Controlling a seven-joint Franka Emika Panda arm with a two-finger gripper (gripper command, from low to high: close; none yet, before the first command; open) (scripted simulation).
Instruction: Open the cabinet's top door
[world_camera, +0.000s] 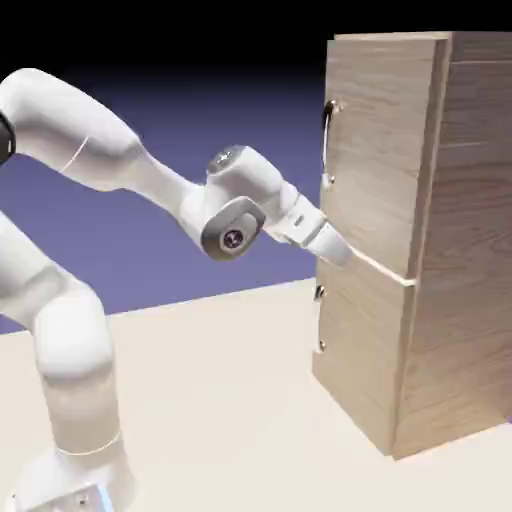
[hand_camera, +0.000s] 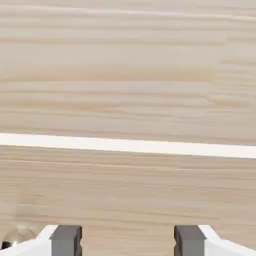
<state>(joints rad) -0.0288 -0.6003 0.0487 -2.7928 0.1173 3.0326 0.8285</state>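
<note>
Right now the fingers stand wide apart, holding nothing, pressed near the seam at the foot of the top door. Its long upright handle lies well above and slightly left of them.

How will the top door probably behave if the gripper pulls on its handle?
The top door looks like a rigid wood panel, so it would likely swing without bending. Its curved metal handle may be slippery. The gripper is spread wide at the door seam, below that handle.
</note>
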